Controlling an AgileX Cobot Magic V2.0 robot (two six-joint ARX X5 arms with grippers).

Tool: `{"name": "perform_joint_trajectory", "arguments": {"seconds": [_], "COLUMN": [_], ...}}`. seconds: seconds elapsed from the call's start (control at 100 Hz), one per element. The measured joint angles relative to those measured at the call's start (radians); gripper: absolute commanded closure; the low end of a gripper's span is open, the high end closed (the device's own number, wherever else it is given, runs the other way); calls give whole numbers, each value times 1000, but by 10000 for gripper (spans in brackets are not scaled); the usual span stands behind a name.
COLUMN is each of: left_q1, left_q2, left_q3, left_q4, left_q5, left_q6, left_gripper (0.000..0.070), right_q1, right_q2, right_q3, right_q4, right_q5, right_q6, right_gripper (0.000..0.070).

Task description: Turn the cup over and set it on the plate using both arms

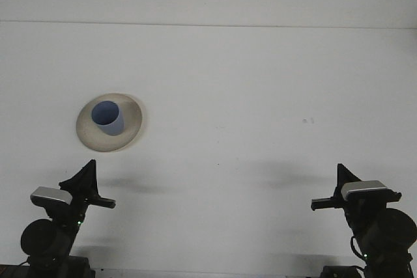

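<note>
Cup (107, 117) stands mouth-up on the plate (129, 128) at the left of the frame — so the task looks complete. Left hand (86, 187) and right hand (339, 193) sit low at the bottom corners, grasping nothing; whether their fingers are parted I cannot tell.

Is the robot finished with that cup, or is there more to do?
It looks finished. The blue cup stands mouth up on the plate, on the left side of the table. Nothing is in hand: the left claw and right claw sit low near the table's front edge, well away from the cup and carrying nothing. No step appears left.
</note>
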Motion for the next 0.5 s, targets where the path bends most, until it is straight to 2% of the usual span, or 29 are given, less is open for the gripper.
{"name": "perform_joint_trajectory", "arguments": {"seconds": [0.25, 0.5], "left_q1": [0, 0], "left_q2": [-66, -66], "left_q3": [-93, -174], "left_q4": [16, 192], "left_q5": [3, 1], "left_q6": [10, 10], "left_gripper": [688, 688], "right_q1": [0, 0], "right_q2": [0, 0], "right_q3": [0, 0], "right_q4": [0, 0], "right_q5": [0, 0], "right_q6": [0, 0], "right_gripper": [700, 700]}}
